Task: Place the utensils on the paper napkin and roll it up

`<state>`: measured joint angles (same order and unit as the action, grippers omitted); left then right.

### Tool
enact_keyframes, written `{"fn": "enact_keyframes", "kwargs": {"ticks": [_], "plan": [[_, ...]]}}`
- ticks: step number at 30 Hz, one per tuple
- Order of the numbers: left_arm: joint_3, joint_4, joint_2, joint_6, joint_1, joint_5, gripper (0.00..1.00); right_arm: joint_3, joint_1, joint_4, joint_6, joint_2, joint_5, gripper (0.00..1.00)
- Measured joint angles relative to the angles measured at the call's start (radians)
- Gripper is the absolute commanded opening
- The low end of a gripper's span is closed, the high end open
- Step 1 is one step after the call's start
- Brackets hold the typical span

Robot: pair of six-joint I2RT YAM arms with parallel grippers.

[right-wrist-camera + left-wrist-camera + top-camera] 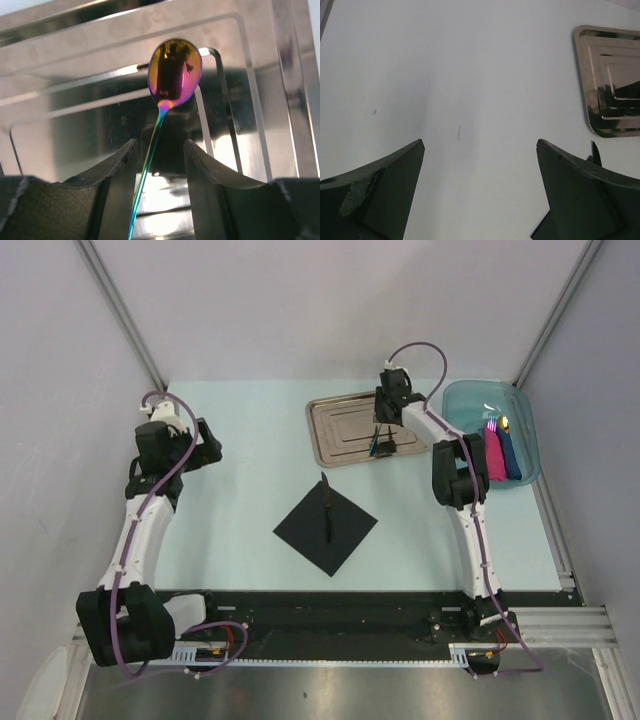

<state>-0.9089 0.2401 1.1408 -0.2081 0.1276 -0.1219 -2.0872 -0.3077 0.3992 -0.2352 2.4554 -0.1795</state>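
Note:
The black paper napkin lies flat as a diamond in the middle of the table. A dark utensil rests on its upper half. The other utensil is a spoon with an iridescent orange-purple bowl and a blue-green handle, lying on the steel tray. My right gripper hangs over the tray with its fingers either side of the spoon's handle. The handle runs close to the left finger, with a clear gap to the right one. Far to the left, my left gripper stands wide open over bare table and holds nothing.
A translucent blue bin sits at the back right, holding a pink roll and a dark blue roll. The tray's corner shows at the right of the left wrist view. Grey walls enclose the table.

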Motion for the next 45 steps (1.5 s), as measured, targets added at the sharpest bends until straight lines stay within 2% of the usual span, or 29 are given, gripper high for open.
{"fn": "enact_keyframes", "kwargs": {"ticks": [5, 10, 14, 18, 32, 36, 45], "plan": [[0.000, 0.001, 0.017, 0.007, 0.000, 0.020, 1.00, -0.071, 0.000, 0.003, 0.009, 0.071, -0.012, 0.41], [0.000, 0.001, 0.031, 0.008, 0.000, 0.041, 1.00, -0.105, 0.000, 0.036, 0.008, 0.086, -0.018, 0.24], [0.000, 0.002, 0.042, 0.010, 0.000, 0.050, 1.00, -0.111, 0.000, 0.063, -0.003, 0.087, -0.017, 0.21], [-0.002, 0.006, 0.053, 0.017, 0.000, 0.052, 1.00, -0.078, -0.001, 0.065, -0.018, 0.066, -0.014, 0.00], [-0.042, 0.013, 0.063, 0.025, 0.000, 0.063, 1.00, -0.105, -0.019, 0.123, -0.024, 0.025, 0.062, 0.00], [-0.042, 0.012, 0.058, 0.025, 0.000, 0.062, 1.00, -0.075, -0.033, 0.125, -0.023, -0.058, 0.075, 0.00], [-0.033, 0.011, 0.003, 0.026, 0.001, 0.045, 1.00, 0.147, -0.091, 0.111, -0.039, -0.306, 0.138, 0.00]]}}
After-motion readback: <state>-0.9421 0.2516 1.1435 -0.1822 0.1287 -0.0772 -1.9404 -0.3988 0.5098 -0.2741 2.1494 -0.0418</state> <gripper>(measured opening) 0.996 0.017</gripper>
